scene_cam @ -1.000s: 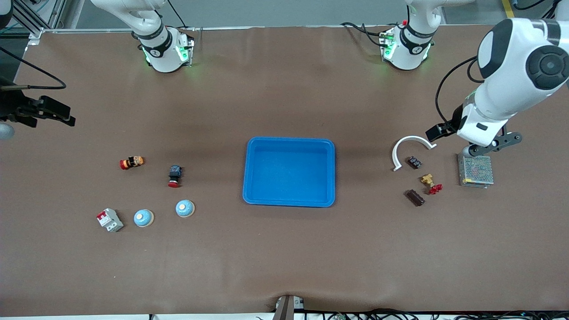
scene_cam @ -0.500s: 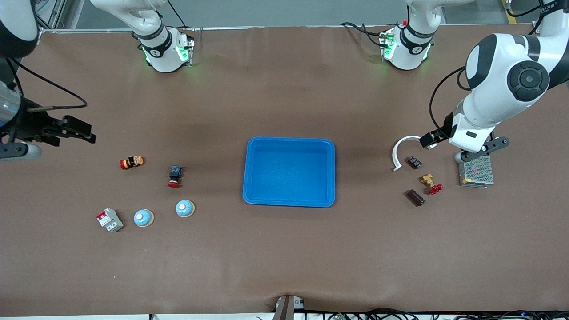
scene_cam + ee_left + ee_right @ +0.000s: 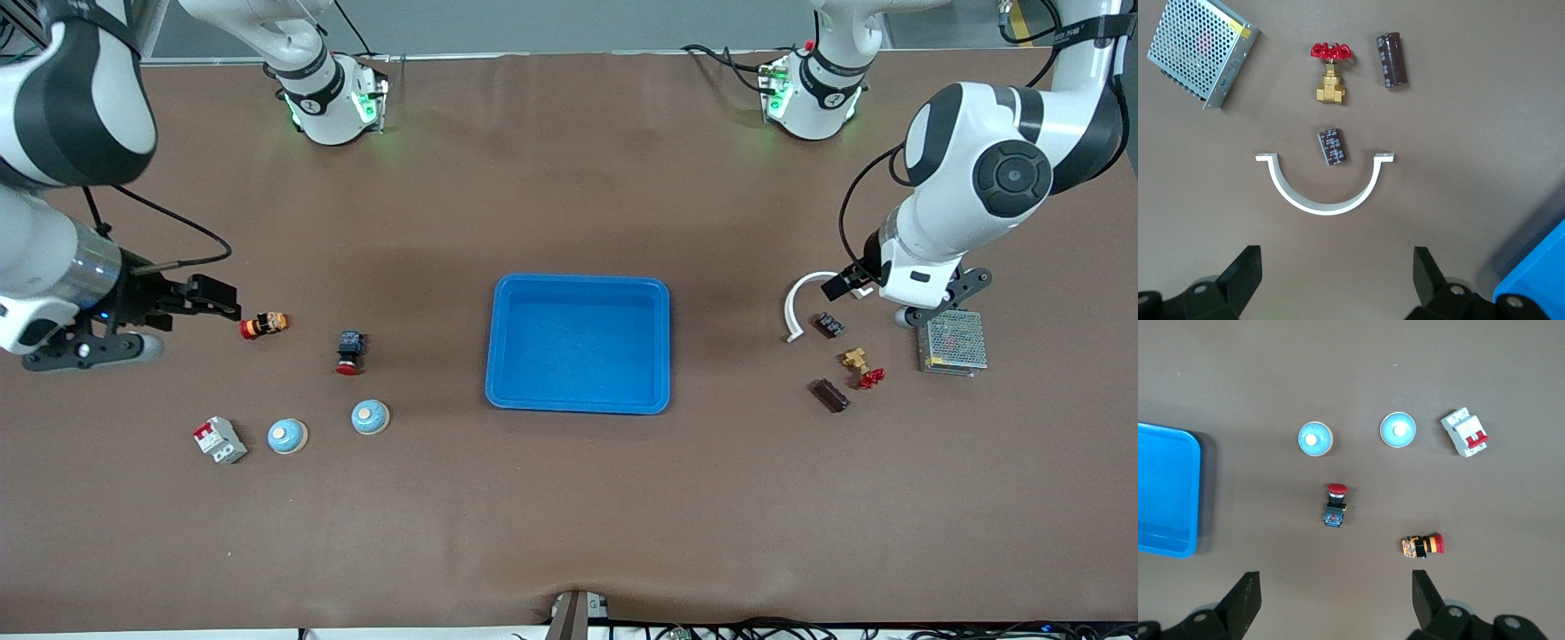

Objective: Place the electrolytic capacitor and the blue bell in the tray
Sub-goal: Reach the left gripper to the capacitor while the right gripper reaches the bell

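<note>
1. The blue tray [image 3: 578, 343] lies in the middle of the brown surface [image 3: 569, 498] with nothing in it.
2. Two blue bells sit toward the right arm's end: one bell [image 3: 369, 417] closer to the tray, the other bell [image 3: 287, 436] just beside a white and red circuit breaker [image 3: 219, 440].
3. Farther from the front camera than the bells lie a red-capped push button [image 3: 349, 352] and an orange and red push button [image 3: 263, 325].
4. Toward the left arm's end, a short capacitor [image 3: 829, 325] lies inside the curve of a white half-ring clamp [image 3: 818, 300]; a longer capacitor [image 3: 829, 396] lies nearer the camera, beside a brass valve with a red handle [image 3: 861, 367].
5. A grey mesh box [image 3: 954, 342] sits just beside the valve.
6. The left gripper [image 3: 1338, 283] hangs over the clamp, fingers spread wide and holding nothing.
7. The right gripper [image 3: 1336, 607] hovers near the orange push button, well above the surface, fingers spread wide and holding nothing.
</note>
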Motion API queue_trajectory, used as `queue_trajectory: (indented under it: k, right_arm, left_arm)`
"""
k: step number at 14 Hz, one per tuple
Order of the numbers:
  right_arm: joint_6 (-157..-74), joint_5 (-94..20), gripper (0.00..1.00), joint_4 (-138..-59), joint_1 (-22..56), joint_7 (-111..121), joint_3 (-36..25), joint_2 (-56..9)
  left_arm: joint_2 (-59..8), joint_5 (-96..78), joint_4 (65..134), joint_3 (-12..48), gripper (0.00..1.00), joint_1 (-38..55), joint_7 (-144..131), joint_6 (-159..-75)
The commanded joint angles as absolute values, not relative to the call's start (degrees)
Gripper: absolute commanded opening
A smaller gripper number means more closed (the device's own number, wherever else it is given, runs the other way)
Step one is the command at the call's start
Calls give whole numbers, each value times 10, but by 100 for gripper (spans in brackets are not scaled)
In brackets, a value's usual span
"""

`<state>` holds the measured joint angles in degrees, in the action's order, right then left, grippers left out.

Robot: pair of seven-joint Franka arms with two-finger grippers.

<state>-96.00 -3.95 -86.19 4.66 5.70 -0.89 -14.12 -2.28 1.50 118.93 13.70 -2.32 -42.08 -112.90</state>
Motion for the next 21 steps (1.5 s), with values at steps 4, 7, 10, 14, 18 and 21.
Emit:
queue_trajectory:
  k: [4, 7, 10, 14, 18, 21]
  right_arm:
    - [-1001, -25, 100, -853, 41, 184, -11, -206]
    - [-1050, -25, 100, -850, 40, 286, -12, -228]
    - [-1072, -25, 100, -850, 31, 384, -13, -257]
    - [-1103, -26, 100, -851, 14, 457, -14, -286]
    - [-1155, -26, 100, -854, 11, 517, -14, -330]
    - [-1173, -26, 100, -855, 11, 520, -14, -361]
  left_arm:
    - [-60, 25, 1199, 140, 90, -26, -452, -1166]
    - [-81, 25, 1216, 140, 84, -32, -457, -1207]
    - [-88, 25, 1271, 139, 79, -57, -459, -1293]
    - [-110, 27, 1303, 137, 68, -74, -461, -1354]
    - [-144, 27, 1303, 135, 60, -90, -462, -1389]
    - [-171, 27, 1303, 136, 57, -98, -462, -1417]
